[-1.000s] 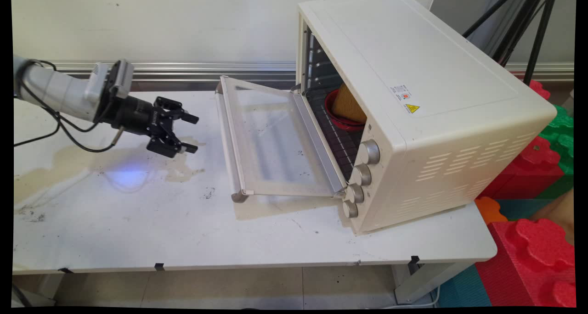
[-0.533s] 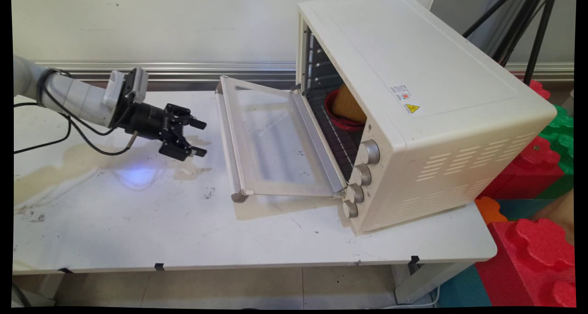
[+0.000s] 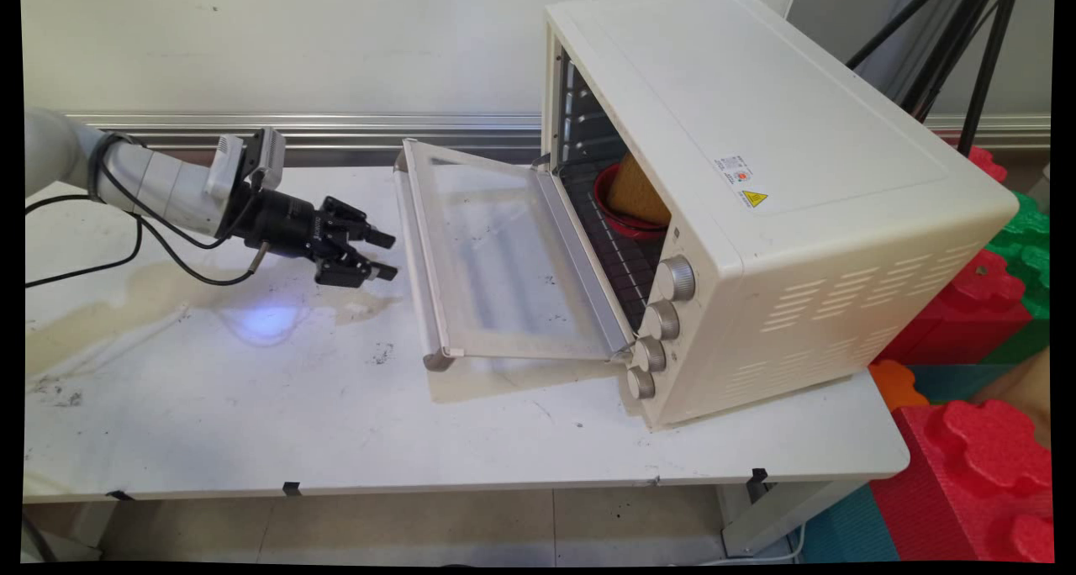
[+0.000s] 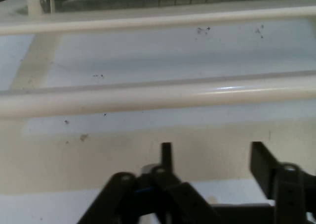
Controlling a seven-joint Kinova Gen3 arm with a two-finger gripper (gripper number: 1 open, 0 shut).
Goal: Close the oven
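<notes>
Two black gripper (image 3: 385, 255) fingers stand apart, holding nothing; vs. a second ago the hand sits closer to the cream bar handle (image 4: 158, 96) of the let-down glass oven door (image 3: 496, 255). Cream toaster oven (image 3: 756, 180) unmoved; red bowl (image 3: 618, 209) w/ tan sponge-like block (image 3: 637, 192) inside on the rack.

Main view: fixed, high over the tabletop (image 3: 252, 407) near edge, facing the far wall. Hand view: close, low, looking along the fingers (image 4: 166, 156). Both show the oven door handle (image 3: 418, 255) (image 4: 148, 98)
</notes>
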